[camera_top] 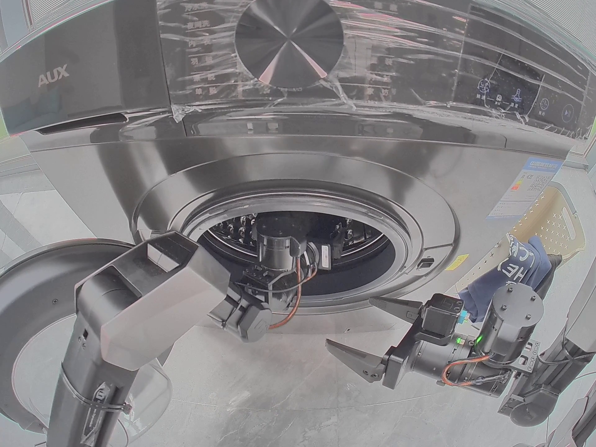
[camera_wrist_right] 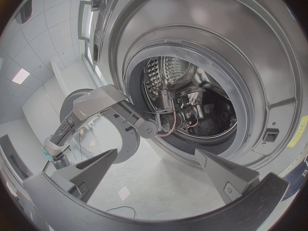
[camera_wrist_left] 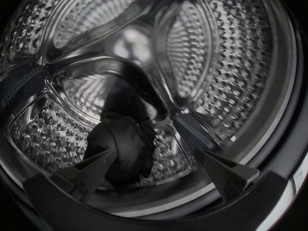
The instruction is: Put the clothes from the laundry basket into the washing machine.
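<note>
Fingers (camera_wrist_left: 93,167) of the left gripper (camera_wrist_left: 154,151) stand apart inside the drum (camera_wrist_left: 243,64), holding nothing. A dark bundled garment (camera_wrist_left: 125,145) lies on the dimpled steel floor of the drum just beyond them. The left arm goes in through the round opening of the washing machine (camera_top: 385,162), whose door (camera_top: 37,318) hangs open on the robot's left. The right gripper (camera_top: 351,323) hovers outside, low before the opening, jaws spread and empty, above a pale grey tiled floor (camera_top: 279,386). To the right, a blue garment (camera_top: 528,268) drapes over the cream perforated laundry basket (camera_top: 562,218) beside the machine. White panelling (camera_wrist_right: 48,32) shows in the room beyond the door.
</note>
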Tool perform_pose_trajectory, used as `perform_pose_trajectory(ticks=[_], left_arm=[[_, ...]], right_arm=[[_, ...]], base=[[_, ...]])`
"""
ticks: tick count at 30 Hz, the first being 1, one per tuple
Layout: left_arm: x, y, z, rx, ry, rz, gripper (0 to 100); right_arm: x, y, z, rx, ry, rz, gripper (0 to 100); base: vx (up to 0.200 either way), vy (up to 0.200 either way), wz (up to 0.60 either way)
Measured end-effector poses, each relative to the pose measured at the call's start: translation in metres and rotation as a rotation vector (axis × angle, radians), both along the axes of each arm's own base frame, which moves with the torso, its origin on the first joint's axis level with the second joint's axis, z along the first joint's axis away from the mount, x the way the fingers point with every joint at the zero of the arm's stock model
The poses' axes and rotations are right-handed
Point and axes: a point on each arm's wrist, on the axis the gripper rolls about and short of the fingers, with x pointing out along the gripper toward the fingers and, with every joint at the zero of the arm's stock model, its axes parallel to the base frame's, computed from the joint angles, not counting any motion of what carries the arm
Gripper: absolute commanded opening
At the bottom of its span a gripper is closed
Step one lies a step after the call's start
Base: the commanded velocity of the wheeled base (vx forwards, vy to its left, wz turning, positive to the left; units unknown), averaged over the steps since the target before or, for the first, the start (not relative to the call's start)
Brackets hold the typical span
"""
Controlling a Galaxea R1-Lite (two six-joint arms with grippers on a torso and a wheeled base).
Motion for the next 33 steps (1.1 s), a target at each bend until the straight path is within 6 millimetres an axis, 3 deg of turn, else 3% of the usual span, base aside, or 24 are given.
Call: perform_pose_trajectory(ticks=[10, 13, 19, 25, 33], left_arm=[[-0.1, 0.009, 0.01, 0.103, 0.093, -0.162, 100], [-0.133, 0.019, 0.017, 0.115, 0.1, -0.205, 100], [-0.19, 0.05, 0.027, 0.113, 0.08, -0.265, 100], [-0.228, 0.081, 0.036, 0.082, 0.031, -0.294, 100], [-0.259, 0.116, 0.048, 0.068, 0.004, -0.291, 100]], right_arm=[[-0.002, -0.01, 0.002, -0.001, 0.001, -0.023, 100], [-0.004, -0.017, 0.004, -0.003, 0.002, -0.039, 100], [-0.013, -0.04, 0.003, -0.021, 0.023, -0.102, 100], [-0.026, -0.065, 0.003, -0.035, 0.042, -0.166, 100], [-0.032, -0.091, 0.016, -0.011, 0.007, -0.31, 100]], base=[[0.0, 0.0, 0.0], [0.0, 0.0, 0.0], [-0.2, 0.0, 0.0], [-0.2, 0.0, 0.0], [-0.2, 0.0, 0.0]])
